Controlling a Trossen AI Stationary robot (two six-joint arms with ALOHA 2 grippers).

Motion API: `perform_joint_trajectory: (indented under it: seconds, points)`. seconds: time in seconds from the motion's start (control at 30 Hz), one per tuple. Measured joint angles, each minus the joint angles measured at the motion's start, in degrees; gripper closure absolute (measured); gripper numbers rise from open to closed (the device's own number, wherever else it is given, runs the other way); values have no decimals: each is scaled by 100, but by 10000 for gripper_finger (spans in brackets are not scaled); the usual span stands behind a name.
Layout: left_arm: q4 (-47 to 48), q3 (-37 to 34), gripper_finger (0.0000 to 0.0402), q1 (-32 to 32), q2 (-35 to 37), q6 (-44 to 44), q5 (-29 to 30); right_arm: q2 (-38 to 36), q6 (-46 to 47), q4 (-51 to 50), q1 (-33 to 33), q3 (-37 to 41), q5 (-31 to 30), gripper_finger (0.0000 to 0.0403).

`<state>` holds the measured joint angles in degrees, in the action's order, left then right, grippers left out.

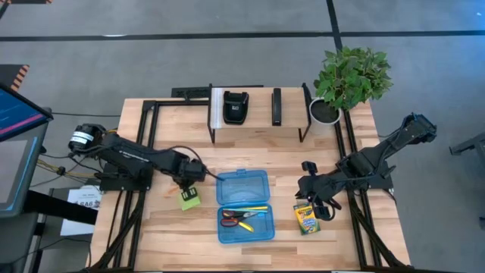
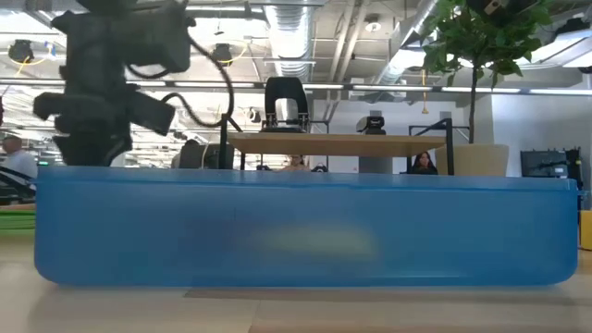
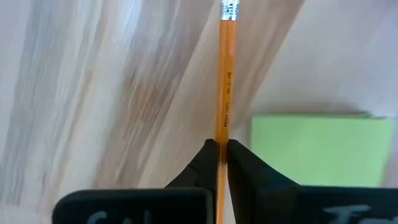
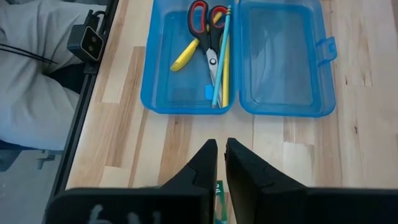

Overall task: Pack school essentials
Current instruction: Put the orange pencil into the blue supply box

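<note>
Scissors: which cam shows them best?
Right wrist view: the red-handled scissors lie unobstructed in the open blue case, beside pencils. High view shows them small. Low view: the case wall hides them. Left wrist view: absent.

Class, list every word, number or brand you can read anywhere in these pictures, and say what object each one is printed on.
Little can be read for certain.
Orange pencil held in the left tool: small dark print along its side, too blurred to read.
Crayon box: printed front, reads Crayola.
White sheet at the table's left edge: dark print, too small to read.
Right tool: white printed marks, cut off, not readable.
</note>
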<state>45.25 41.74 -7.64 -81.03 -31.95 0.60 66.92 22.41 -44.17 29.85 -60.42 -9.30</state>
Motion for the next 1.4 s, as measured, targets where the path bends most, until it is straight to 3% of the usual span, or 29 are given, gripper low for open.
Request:
perform_joint_trajectory:
  seconds: [0.83,1.4]
  points:
    - [846,1442,401,266,1,480,-35,2,7,-24,0,0,0,349]
    - [1026,2796,401,-44,-964,737,-262,2,9,-56,0,0,0,349]
